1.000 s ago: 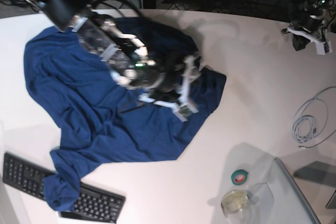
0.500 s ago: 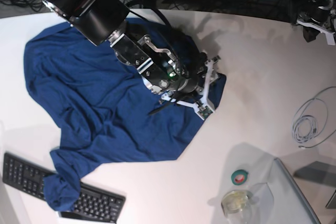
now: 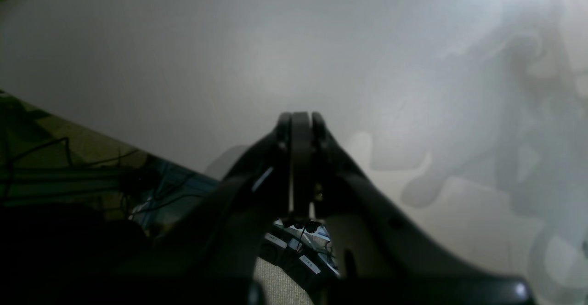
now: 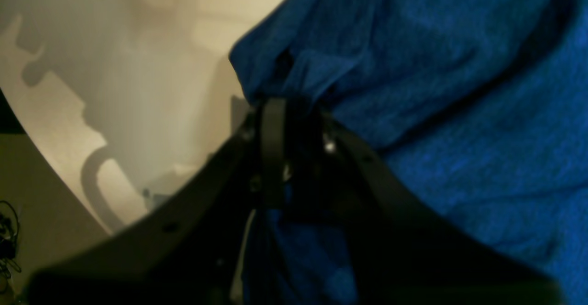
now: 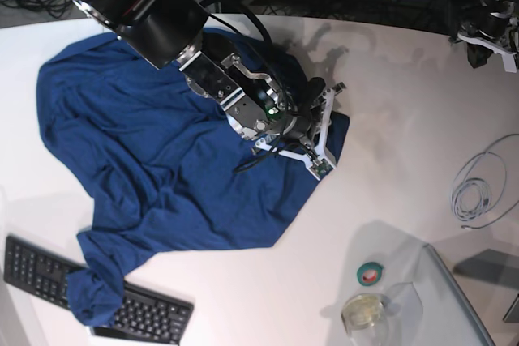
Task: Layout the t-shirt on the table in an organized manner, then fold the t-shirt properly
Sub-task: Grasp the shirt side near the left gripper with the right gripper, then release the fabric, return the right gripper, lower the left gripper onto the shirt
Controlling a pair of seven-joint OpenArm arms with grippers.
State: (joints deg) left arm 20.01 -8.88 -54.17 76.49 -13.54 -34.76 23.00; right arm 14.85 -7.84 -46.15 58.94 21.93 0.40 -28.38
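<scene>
The dark blue t-shirt [image 5: 146, 160] lies crumpled over the left and middle of the white table [image 5: 389, 103], and its lower corner drapes onto a keyboard. My right arm reaches from the upper left across the cloth to its right edge. There my right gripper [image 5: 327, 131] is closing on the t-shirt. The right wrist view shows a bunched fold of the t-shirt [image 4: 459, 112] between the fingers of the right gripper [image 4: 289, 107], beside bare table [image 4: 138, 66]. My left gripper [image 3: 301, 119] is shut and holds nothing above bare table [image 3: 229, 43]; in the base view the left gripper [image 5: 486, 38] sits at the far upper right.
A black keyboard [image 5: 49, 277] lies at the lower left, partly under the shirt. A green tape roll [image 5: 371, 273] and a glass cup [image 5: 365, 312] stand at the lower right, next to a grey panel [image 5: 462, 305]. A coiled white cable [image 5: 478, 184] lies at the right edge.
My right arm has swept rightward over the shirt to its right edge, and its jaws are closing on the fabric there. The left arm has shifted slightly at the upper right.
</scene>
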